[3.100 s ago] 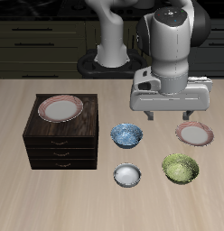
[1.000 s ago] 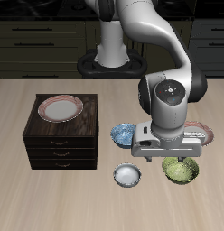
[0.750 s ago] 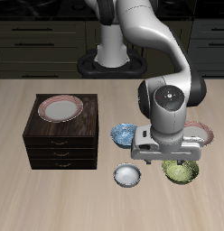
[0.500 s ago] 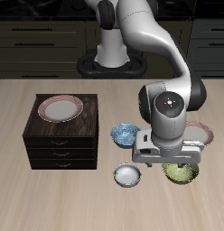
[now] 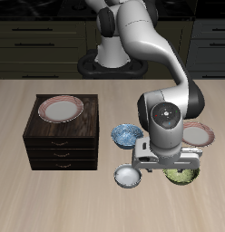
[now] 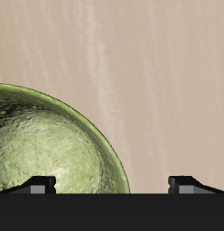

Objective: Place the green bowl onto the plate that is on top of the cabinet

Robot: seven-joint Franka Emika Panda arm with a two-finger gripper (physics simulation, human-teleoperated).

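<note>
Gripper [image 6: 112, 184] low over green bowl [image 6: 51, 149], bowl largely hidden by arm

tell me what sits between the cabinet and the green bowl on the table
In the exterior view, the blue patterned bowl and the small white-grey bowl lie between the cabinet and the green bowl.

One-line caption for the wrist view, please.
Open gripper straddling the green bowl's rim, one finger over its inside, the other over bare table.
</note>
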